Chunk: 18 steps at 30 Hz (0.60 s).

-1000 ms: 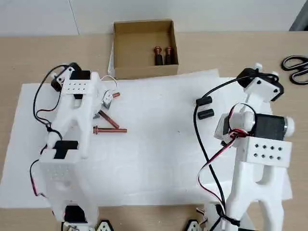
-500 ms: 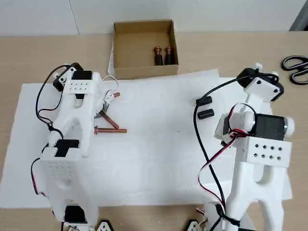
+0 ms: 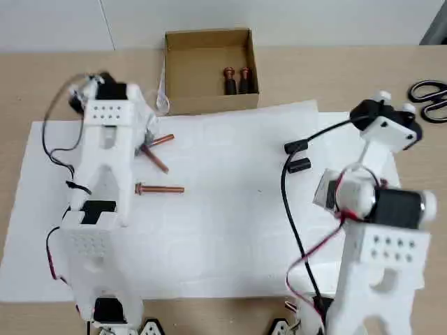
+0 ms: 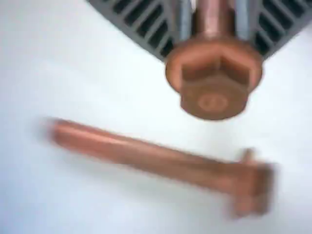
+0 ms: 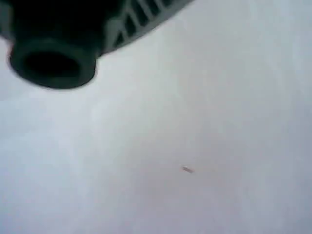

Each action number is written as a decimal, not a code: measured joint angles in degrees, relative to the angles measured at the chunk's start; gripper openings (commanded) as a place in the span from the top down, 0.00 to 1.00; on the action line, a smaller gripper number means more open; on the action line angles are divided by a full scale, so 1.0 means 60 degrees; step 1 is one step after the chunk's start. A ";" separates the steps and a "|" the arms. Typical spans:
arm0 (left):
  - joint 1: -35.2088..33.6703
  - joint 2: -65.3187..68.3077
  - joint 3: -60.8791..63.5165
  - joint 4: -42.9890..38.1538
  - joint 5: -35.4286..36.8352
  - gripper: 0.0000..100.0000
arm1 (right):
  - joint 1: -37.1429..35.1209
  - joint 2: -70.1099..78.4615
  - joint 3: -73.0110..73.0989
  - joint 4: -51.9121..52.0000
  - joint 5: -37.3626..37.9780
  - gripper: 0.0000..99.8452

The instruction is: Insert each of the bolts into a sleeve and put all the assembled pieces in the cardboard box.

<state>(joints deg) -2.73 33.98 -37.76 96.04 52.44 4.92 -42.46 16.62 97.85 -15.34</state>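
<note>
In the left wrist view my left gripper (image 4: 212,17) is shut on a copper bolt (image 4: 214,83), hex head toward the camera. A second bolt (image 4: 161,161) lies on the white foam below it. From above, the left gripper (image 3: 149,138) holds that bolt (image 3: 163,140) at the foam's far left, beside a slanted loose bolt (image 3: 155,159) and a level one (image 3: 159,189). My right gripper (image 5: 63,19) is shut on a black sleeve (image 5: 51,63), open end facing the camera, over bare foam. Two black sleeves (image 3: 296,146) (image 3: 300,165) lie by the right arm (image 3: 363,202). The cardboard box (image 3: 209,105) holds two assembled pieces (image 3: 237,79).
The white foam sheet (image 3: 230,230) covers most of the wooden table, with open room in its middle. Scissors (image 3: 429,100) lie at the far right edge. Black and red cables hang along both arms.
My left arm has drawn back toward the table's far side, and more of the held bolt shows. My right arm has risen and pulled toward the table's near edge.
</note>
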 measured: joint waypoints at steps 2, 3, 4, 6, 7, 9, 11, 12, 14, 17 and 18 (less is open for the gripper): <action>0.0117 0.0000 -0.1114 0.0381 -0.0293 0.99 | 0.0000 -0.0396 0.0000 0.0015 0.0000 1.00; 0.0176 0.0000 -0.1553 0.0454 -0.0469 0.99 | 0.0029 -0.0601 0.0000 0.0015 0.0073 1.00; 0.0220 0.0000 -0.1963 0.0484 -0.0586 0.99 | 0.0029 -0.0791 0.0000 0.0015 0.0205 1.00; 0.0234 0.0000 -0.2608 0.0542 -0.0879 0.99 | 0.0029 -0.1099 0.0000 0.0044 0.0454 1.00; 0.0264 -0.0044 -0.2857 0.0542 -0.1055 0.99 | 0.0015 -0.1245 0.0000 0.0044 0.0557 1.00; 0.0337 -0.0308 -0.3121 0.0542 -0.1407 0.99 | 0.0000 -0.1480 0.0029 0.0059 0.0747 1.00; 0.0513 -0.0733 -0.3223 0.0557 -0.1714 0.99 | 0.0000 -0.1685 0.0278 0.0059 0.0923 1.00; 0.0601 -0.0982 -0.3223 0.0557 -0.1832 0.99 | 0.0000 -0.1788 0.0484 0.0059 0.1026 1.00; 0.0791 -0.1538 -0.3267 0.0557 -0.1993 0.99 | 0.0000 -0.2022 0.0923 0.0059 0.1114 1.00; 0.0982 -0.2535 -0.3282 0.0557 -0.2095 0.99 | -0.0147 -0.2579 0.1509 0.0059 0.1158 1.00; 0.1026 -0.2857 -0.3282 0.0557 -0.2110 0.99 | -0.0352 -0.2813 0.1700 0.0059 0.1158 1.00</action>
<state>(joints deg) 3.43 16.84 -57.45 99.38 39.78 2.81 -59.34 26.81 98.20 -8.40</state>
